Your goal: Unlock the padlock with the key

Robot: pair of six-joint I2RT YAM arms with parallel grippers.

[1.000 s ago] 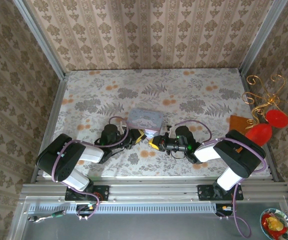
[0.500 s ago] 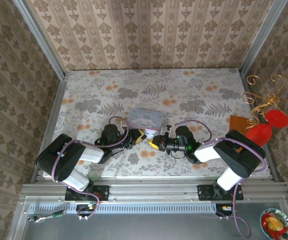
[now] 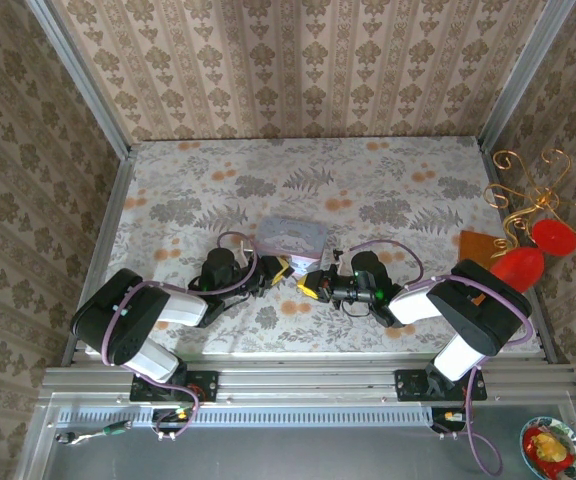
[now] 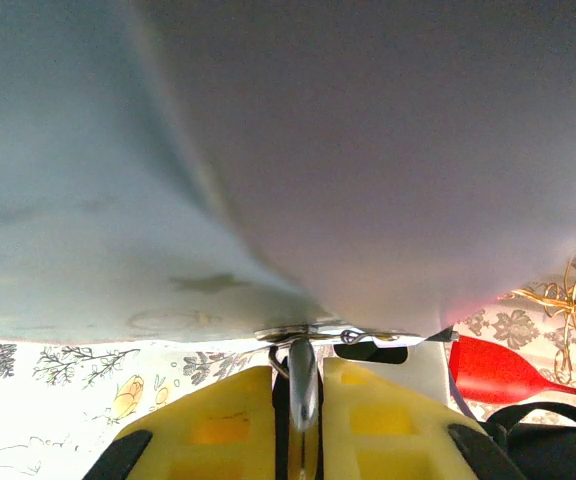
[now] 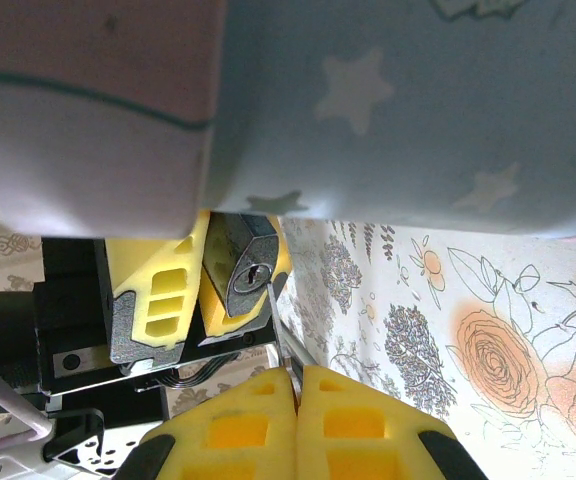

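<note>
The right gripper (image 5: 296, 390) is pinched shut on the key (image 5: 283, 352), whose tip sits at 5 o'clock of the keyhole (image 5: 253, 272), while the left gripper (image 4: 305, 410) clamps the padlock (image 5: 247, 258) (crowded by the blue tin (image 5: 398, 110)), so a skewed push could skid off or twist the key.

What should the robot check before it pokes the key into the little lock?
1. Left gripper shut on the tiny dark-bodied padlock with a silvery shackle: ok.
2. Right gripper shut on the thin grey-silver metal key: ok.
3. Padlock's keyhole turned toward the key: ok.
4. Key tip lined up with the keyhole: cannot tell; it looks slightly off.
5. Key inside the keyhole: not ok; the slot looks empty.
6. Room to move: not ok; the pale blue rectangular tin with stars sits very close to both grippers.
</note>
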